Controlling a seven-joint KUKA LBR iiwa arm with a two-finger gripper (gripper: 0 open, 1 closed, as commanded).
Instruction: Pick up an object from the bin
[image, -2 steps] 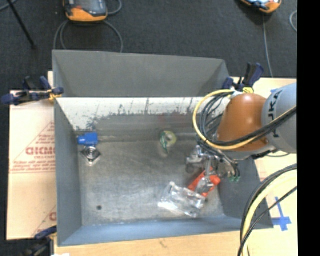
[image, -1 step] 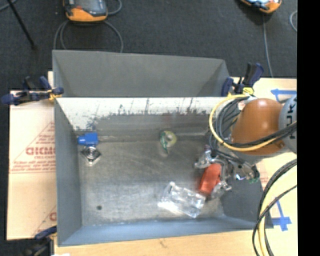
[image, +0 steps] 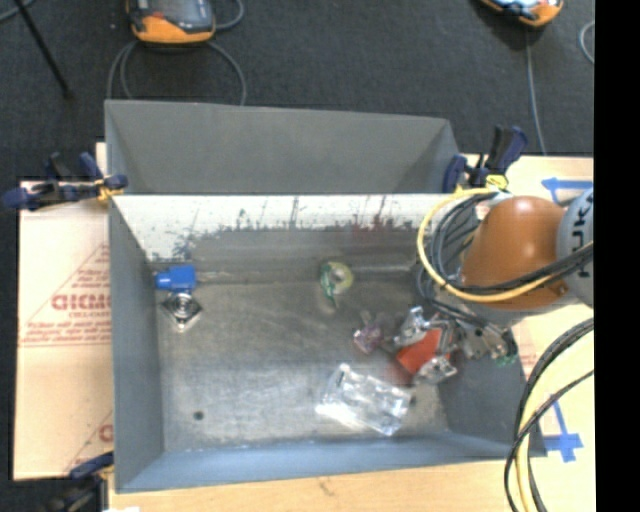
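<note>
1. Gripper (image: 428, 347) is down by the right wall of the bin (image: 135, 340), fingers pinched narrow on a small red piece (image: 414, 354).
2. Grab looks done to me, but the lift isn't: the piece sits low, near the floor.
3. A clear wrapper (image: 362, 400) and a purplish bit (image: 368, 336) lie just beside it.

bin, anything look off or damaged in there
Nothing looks spilled or broken. The bin's far wall carries dark vertical streaks and scuffs, like wear. A clear plastic packet lies crumpled near the front wall.
</note>
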